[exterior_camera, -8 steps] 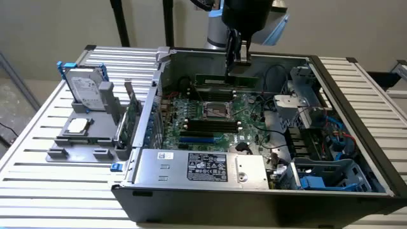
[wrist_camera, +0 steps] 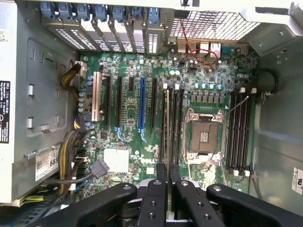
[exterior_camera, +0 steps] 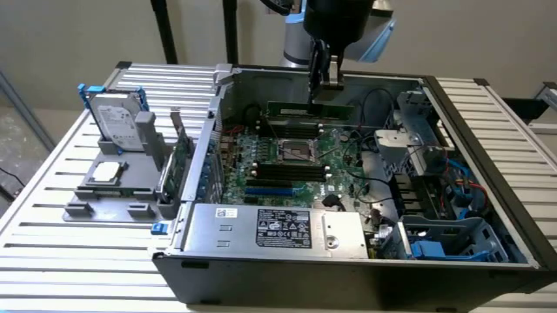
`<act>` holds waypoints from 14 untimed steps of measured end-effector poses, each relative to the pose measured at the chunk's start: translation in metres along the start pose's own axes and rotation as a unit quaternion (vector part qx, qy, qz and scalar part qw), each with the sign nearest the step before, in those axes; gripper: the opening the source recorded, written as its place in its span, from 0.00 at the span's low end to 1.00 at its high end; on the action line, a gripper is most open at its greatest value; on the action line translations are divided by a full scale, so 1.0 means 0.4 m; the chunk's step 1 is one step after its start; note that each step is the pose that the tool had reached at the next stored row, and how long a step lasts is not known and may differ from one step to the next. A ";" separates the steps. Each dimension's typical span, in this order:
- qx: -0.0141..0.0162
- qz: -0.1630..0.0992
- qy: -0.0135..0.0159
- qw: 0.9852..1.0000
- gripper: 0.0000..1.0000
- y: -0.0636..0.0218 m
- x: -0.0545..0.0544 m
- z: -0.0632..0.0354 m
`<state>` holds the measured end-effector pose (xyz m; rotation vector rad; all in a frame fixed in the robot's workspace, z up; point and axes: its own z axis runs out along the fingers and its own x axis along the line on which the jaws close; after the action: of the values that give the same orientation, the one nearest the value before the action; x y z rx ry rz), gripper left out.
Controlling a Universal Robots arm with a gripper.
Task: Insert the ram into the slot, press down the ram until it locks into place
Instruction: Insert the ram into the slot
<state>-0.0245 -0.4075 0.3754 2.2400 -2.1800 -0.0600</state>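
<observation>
Your black two-fingered end effector (wrist_camera: 167, 171) is closed on the ram (wrist_camera: 167, 125), the long, thin green circuit-board stick. It pinches the stick by its faces, so in the wrist view you see it edge-on as one pale line running out from the fingertips. That line lies along the slot (wrist_camera: 172, 125), one of the long, narrow black plastic memory sockets banked just beside the square metal processor socket (wrist_camera: 204, 137), on the side of the bright blue expansion connector (wrist_camera: 141, 104). In the exterior view the stick hangs upright and level under the fingers. I judge it to be above the green motherboard (wrist_camera: 147, 156) rather than seated, though its height over the socket is hard to read. For this step, get the edge parallel to the socket and centred between the small white end latches (wrist_camera: 176, 87); I cannot tell whether they are swung out, so check. Come down straight, without tilt, and make sure you are over one socket, not straddling its neighbour. Beyond, the dark metal computer case (exterior_camera: 348, 280) lies open on the pale slatted counter (exterior_camera: 52, 261).
</observation>
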 end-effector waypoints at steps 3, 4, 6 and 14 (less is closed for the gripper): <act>0.000 0.000 0.000 1.000 0.13 0.000 0.000 0.000; 0.000 0.000 0.000 1.000 0.13 0.000 0.000 0.000; 0.000 0.002 0.000 1.000 0.13 0.003 0.000 0.004; 0.002 0.016 0.002 1.000 0.13 0.015 0.000 0.042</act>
<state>-0.0312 -0.4075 0.3590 2.2036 -2.2164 -0.0513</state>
